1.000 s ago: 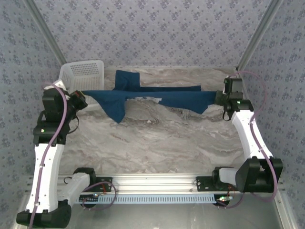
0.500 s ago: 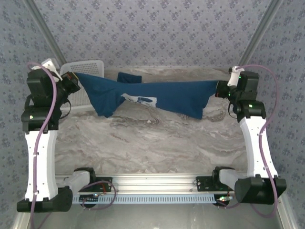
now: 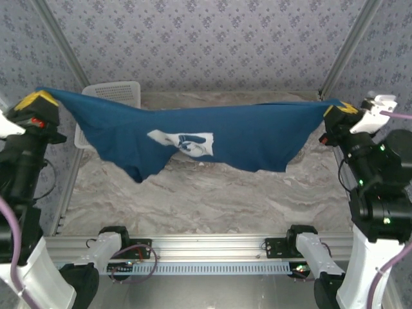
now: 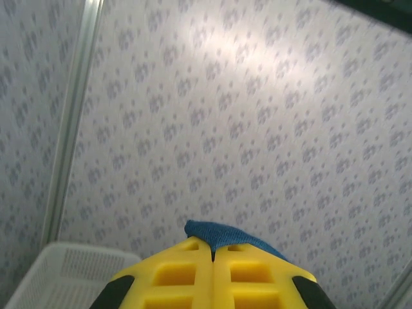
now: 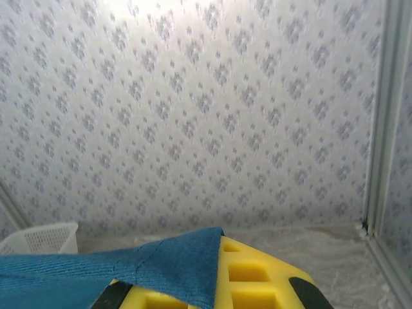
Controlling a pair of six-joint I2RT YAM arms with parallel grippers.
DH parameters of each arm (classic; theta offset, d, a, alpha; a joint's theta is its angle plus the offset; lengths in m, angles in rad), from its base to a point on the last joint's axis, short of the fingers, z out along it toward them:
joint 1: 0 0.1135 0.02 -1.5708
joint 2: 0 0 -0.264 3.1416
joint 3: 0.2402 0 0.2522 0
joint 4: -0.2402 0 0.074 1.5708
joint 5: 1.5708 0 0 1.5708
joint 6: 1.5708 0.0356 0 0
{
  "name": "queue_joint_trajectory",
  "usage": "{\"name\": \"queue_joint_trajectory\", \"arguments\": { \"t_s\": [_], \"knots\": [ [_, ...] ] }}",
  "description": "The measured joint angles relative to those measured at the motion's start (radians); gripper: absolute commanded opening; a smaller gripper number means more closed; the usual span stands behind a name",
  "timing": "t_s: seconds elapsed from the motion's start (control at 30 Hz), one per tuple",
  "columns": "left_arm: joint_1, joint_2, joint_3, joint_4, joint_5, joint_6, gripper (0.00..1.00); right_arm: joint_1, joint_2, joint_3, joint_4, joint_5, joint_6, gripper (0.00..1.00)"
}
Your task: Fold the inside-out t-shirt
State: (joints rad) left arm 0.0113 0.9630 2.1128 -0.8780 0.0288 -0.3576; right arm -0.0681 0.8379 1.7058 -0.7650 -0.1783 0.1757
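Rail: a metal rail (image 3: 212,244) runs along the near edge of the table (image 3: 212,199), with both arm bases bolted to it.
Table: grey-veined marble; the shirt's shadow falls on its middle.
Left gripper: the left gripper (image 3: 40,100) is raised at the left side, its yellow pads clenched on one end of the shirt (image 3: 244,138). From the left wrist the two pads meet flat, and a small blue fold pokes out between their tips.
Right gripper: the right gripper (image 3: 338,108) is raised at the right side at about the same height, clamped on the other end of the shirt. From the right wrist the blue cloth drapes over the left pad and trails off to the left.
Shirt, place: hung in the air between the two grippers, above the far half of the table.
Shirt, long axis: left to right across the table, one end at each gripper. The top edge is pulled nearly straight and dips a little in the middle.
Shirt, hang: the lower edge sags in two lobes, the deeper one at lower left.
Shirt, ends: which end is collar and which is hem I cannot tell.
Print: a whitish print (image 3: 183,142) sits left of centre, facing the near side.
Basket: a white lattice basket (image 3: 116,93) stands at the far left corner, partly behind the shirt.
Wall: patterned wall (image 3: 206,38) behind it all.
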Motion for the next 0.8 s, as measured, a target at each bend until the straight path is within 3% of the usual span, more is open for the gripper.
{"name": "queue_joint_trajectory", "arguments": {
  "t_s": [0.23, 0.4, 0.5, 0.57, 0.63, 0.67, 0.7, 0.8],
  "knots": [
    [0.000, 0.153, 0.096, 0.006, -0.003, 0.026, 0.00, 0.000, 0.084, 0.036, -0.008, 0.090, -0.005, 0.00],
    [0.051, 0.380, 0.006, 0.080, 0.063, 0.000, 0.00, 0.001, 0.284, -0.027, 0.094, 0.142, -0.012, 0.00],
    [0.037, 0.548, -0.079, 0.145, 0.069, -0.014, 0.02, 0.012, 0.436, -0.077, 0.187, 0.176, -0.016, 0.00],
    [0.011, 0.656, -0.115, 0.180, 0.064, -0.021, 0.06, 0.020, 0.549, -0.117, 0.251, 0.207, -0.020, 0.04],
    [-0.014, 0.789, -0.118, 0.216, 0.061, -0.034, 0.14, 0.030, 0.674, -0.134, 0.302, 0.237, -0.023, 0.15],
    [-0.025, 0.858, -0.103, 0.225, 0.061, -0.044, 0.23, 0.035, 0.761, -0.125, 0.324, 0.254, -0.026, 0.22],
    [-0.035, 0.949, -0.067, 0.228, 0.061, -0.051, 0.31, 0.040, 0.852, -0.101, 0.337, 0.266, -0.027, 0.28],
    [-0.050, 1.216, 0.131, 0.192, 0.061, -0.061, 0.43, 0.050, 1.120, 0.041, 0.311, 0.293, -0.032, 0.33]
  ]
}}
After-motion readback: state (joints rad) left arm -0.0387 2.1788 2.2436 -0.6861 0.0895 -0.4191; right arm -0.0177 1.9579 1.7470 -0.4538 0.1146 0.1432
